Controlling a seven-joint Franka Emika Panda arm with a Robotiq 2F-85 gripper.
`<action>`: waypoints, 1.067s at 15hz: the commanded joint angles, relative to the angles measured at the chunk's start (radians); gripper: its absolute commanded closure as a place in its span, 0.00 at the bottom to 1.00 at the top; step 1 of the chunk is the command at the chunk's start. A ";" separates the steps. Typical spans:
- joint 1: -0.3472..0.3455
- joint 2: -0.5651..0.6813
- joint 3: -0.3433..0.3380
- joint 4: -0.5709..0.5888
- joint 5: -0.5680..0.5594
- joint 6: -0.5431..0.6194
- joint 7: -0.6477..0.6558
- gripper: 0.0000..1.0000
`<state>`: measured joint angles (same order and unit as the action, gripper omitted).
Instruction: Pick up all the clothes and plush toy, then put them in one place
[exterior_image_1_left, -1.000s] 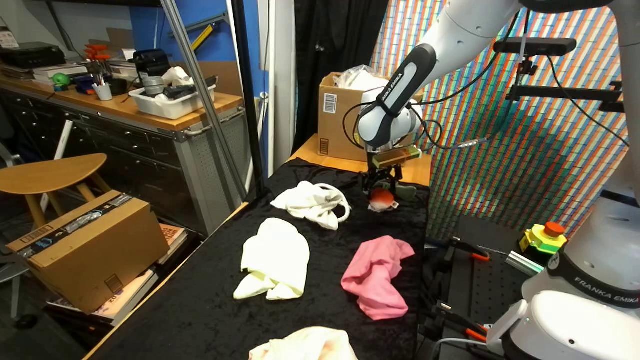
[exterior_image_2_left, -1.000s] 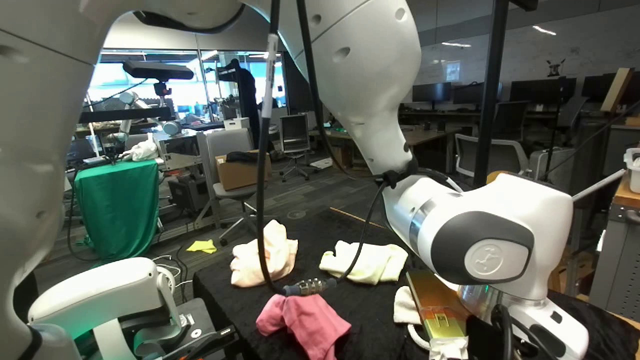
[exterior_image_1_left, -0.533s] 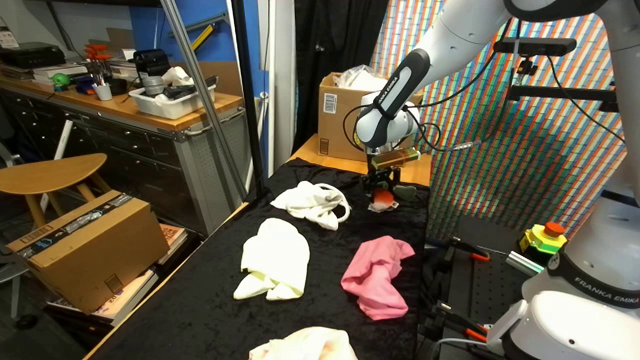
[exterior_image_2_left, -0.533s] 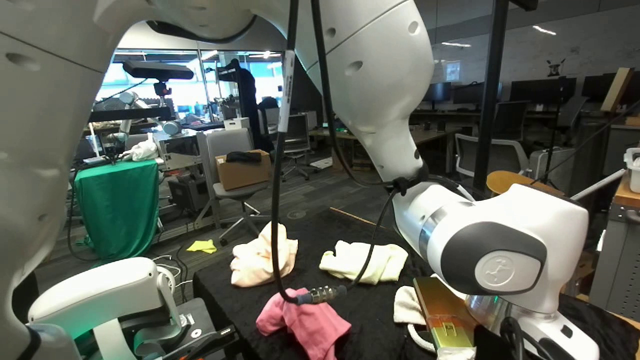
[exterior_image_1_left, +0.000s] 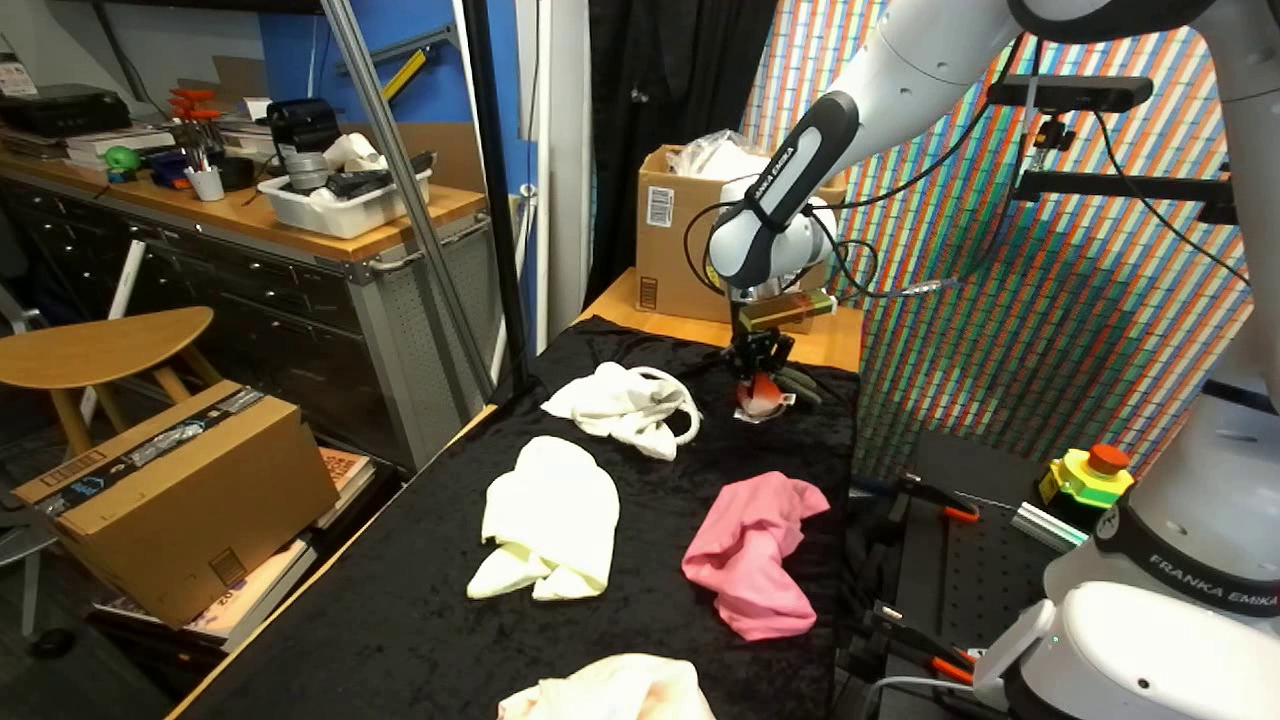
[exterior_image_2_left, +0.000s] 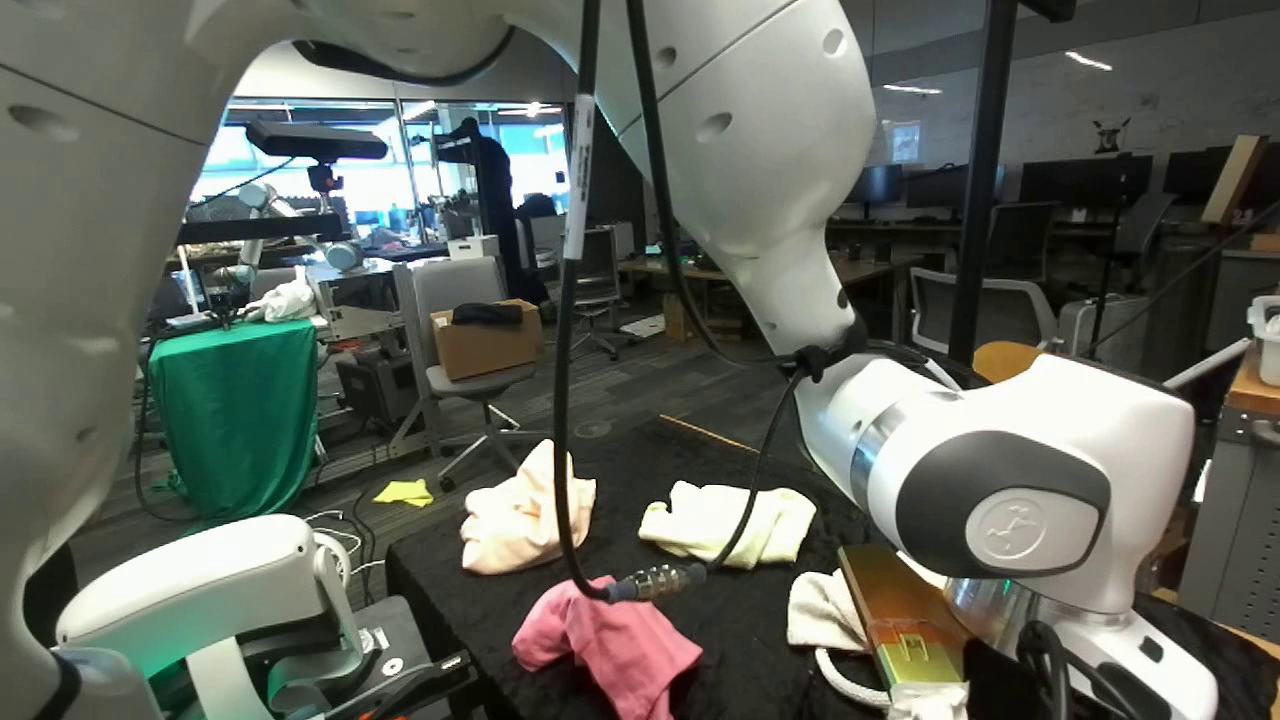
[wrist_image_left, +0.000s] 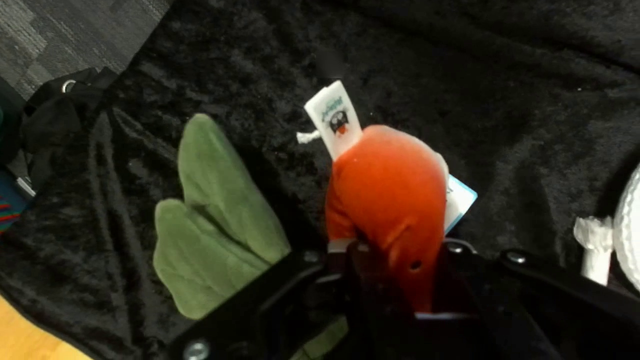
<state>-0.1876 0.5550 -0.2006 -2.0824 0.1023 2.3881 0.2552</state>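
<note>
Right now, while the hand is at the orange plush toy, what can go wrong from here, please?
The hand appears to pinch only part of the orange plush toy, so it might twist or slip out. The green leaf-like piece spreads outside the grip and could drag. The white cloth with a loop lies nearby and might snag if the hand passes low.

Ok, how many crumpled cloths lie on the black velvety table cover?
4 in an exterior view: pink cloth, robot-side edge; pale yellow cloth, middle; white looped cloth beyond it; peach cloth, cut off by the bottom edge. The arm could hide more.
</note>
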 joint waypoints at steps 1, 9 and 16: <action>0.014 -0.059 0.010 -0.026 0.003 0.017 -0.020 0.89; 0.163 -0.223 0.014 -0.077 -0.132 0.100 0.048 0.90; 0.254 -0.192 0.088 0.003 -0.157 0.139 0.086 0.90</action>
<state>0.0518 0.3409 -0.1385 -2.1145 -0.0416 2.5104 0.3210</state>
